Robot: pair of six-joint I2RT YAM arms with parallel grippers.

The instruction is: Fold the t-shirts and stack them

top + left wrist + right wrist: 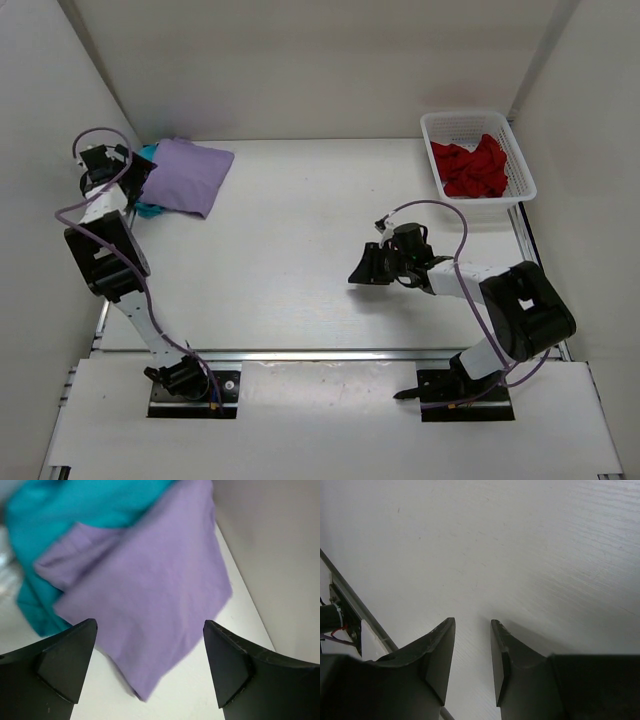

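A folded lavender t-shirt (187,175) lies at the far left of the table on top of a teal t-shirt (148,208), which shows only along its left edge. My left gripper (142,182) hovers at their left side. In the left wrist view it (150,652) stands wide open, with a corner of the lavender t-shirt (150,590) lying loose below the gap and the teal t-shirt (65,510) behind. A red t-shirt (470,168) lies crumpled in the basket. My right gripper (360,270) is low over the bare table centre-right, open (472,625) and holding nothing.
The white mesh basket (478,120) stands at the far right corner. White walls enclose the table on the left, back and right; the left one is close to my left arm. A metal rail (355,611) runs along the near edge.
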